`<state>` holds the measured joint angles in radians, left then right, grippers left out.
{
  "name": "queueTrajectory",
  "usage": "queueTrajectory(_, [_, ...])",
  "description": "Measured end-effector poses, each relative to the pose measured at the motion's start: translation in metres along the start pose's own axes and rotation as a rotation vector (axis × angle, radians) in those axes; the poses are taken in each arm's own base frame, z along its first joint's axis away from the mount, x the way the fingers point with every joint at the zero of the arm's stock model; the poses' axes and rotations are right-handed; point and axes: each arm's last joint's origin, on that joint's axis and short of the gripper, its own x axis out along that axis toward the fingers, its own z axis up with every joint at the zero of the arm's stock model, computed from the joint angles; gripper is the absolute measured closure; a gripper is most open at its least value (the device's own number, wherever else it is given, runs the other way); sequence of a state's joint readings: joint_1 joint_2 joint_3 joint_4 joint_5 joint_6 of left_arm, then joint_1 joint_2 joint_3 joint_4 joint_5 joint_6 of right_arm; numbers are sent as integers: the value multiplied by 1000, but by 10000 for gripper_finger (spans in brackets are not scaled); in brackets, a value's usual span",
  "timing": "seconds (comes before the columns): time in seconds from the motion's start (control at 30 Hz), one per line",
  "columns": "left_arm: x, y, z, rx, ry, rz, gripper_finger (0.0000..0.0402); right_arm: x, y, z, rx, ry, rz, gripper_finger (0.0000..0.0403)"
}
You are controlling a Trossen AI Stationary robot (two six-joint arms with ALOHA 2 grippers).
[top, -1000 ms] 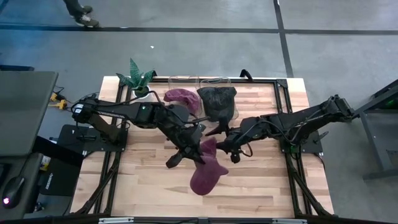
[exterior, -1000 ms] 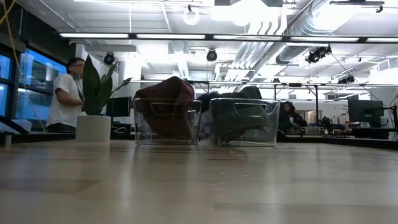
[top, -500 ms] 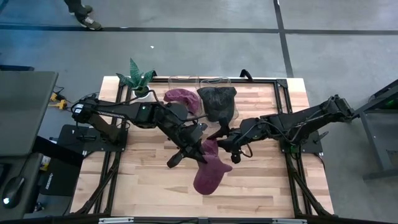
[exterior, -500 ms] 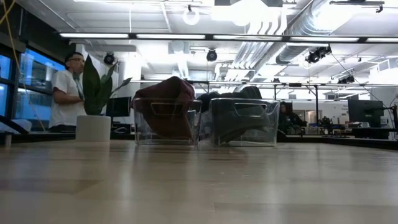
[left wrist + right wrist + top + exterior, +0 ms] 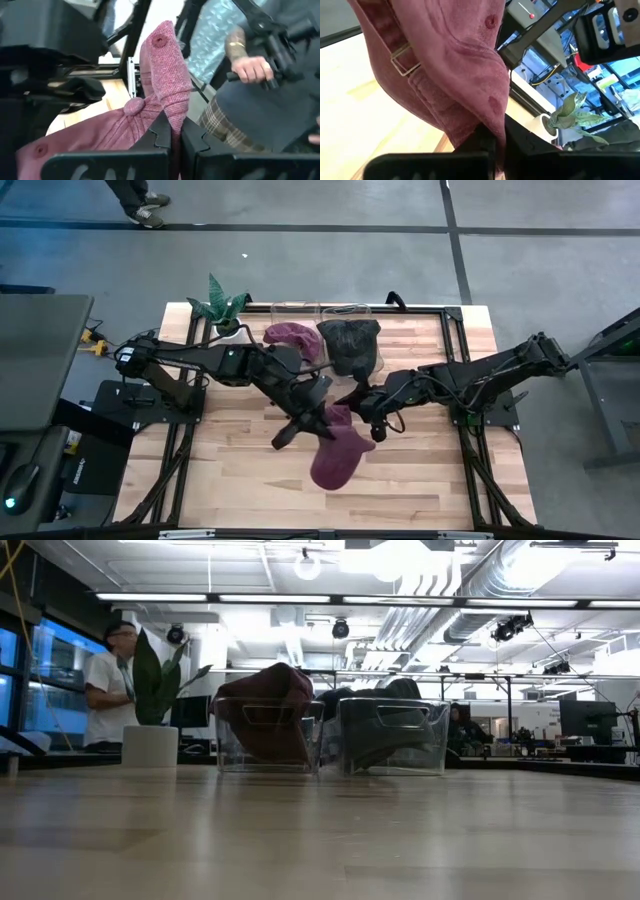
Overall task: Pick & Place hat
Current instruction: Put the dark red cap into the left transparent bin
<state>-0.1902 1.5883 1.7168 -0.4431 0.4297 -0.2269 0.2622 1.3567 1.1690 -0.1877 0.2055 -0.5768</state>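
Observation:
A maroon cap (image 5: 335, 452) hangs between my two grippers over the middle of the table. My left gripper (image 5: 322, 418) is shut on it from the left, and my right gripper (image 5: 353, 410) is shut on it from the right. The left wrist view shows the cap's crown with its top button (image 5: 134, 106). Its back strap and metal buckle (image 5: 401, 58) appear in the right wrist view. The cap stays out of the low view. My left gripper pinches a fold of the cap's knit crown (image 5: 172, 107) between its two fingers, which come level from the table's left. The cap spreads away beyond the fingers. My right gripper pinches the cap's cloth edge (image 5: 492, 117) between its two fingers, coming from the table's right. The cloth hangs slack from the hold, above the tabletop.
Two clear bins stand at the far edge: the left bin (image 5: 268, 735) holds a maroon hat (image 5: 292, 340), the right bin (image 5: 395, 735) a dark one (image 5: 350, 345). A potted plant (image 5: 222, 310) stands to their left. A person's hand (image 5: 250, 67) shows beyond the table.
My right gripper has stayed almost in place, at the cap, and has taken hold of it. My left gripper has kept its hold and barely moved. The cap's hanging end has drawn slightly nearer the two grippers.

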Motion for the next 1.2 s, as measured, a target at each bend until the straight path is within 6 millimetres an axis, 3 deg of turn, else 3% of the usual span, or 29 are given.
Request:
queueTrajectory(0.33, [0, 4, 1, -269, -50, 134, 400, 0, 2, -8, 10, 108, -16, 402])
queueTrajectory(0.6, [-1, 5, 5, -316, -119, 196, 389, -1, 2, -8, 17, 115, -21, 402])
queueTrajectory(0.73, [-1, 5, 5, -362, -119, 179, 339, -1, 2, -9, 16, 118, -23, 402])
queueTrajectory(1.0, [-1, 5, 5, -505, -128, 168, 199, -4, 1, -10, 10, 148, -43, 403])
queueTrajectory(1.2, [-1, 7, 2, -670, -142, 214, 177, -5, 0, -13, 45, 179, -48, 403])
